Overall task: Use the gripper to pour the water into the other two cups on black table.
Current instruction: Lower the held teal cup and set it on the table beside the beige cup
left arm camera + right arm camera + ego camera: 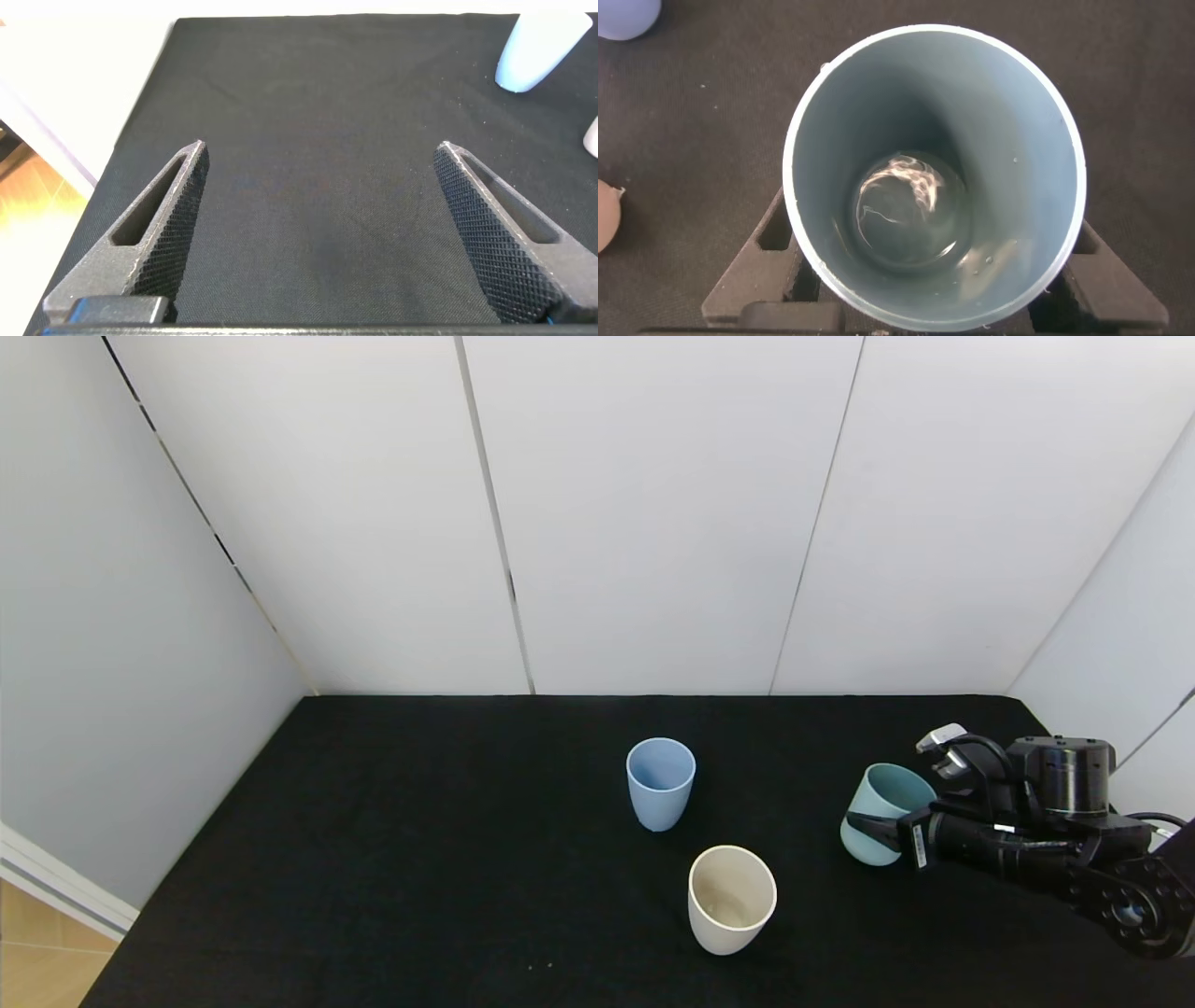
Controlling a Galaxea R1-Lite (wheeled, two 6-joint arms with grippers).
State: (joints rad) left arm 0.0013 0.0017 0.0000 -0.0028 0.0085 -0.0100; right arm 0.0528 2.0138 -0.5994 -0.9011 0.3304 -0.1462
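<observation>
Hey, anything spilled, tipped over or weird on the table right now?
No spill shows. Only the teal cup is off upright: the right gripper holds it tilted. The blue cup and white cup stand upright.

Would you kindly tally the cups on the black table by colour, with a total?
Light blue cup: 1
Cream-white cup: 1
Teal-green cup, held in the right gripper: 1
Total: 3 cups
</observation>
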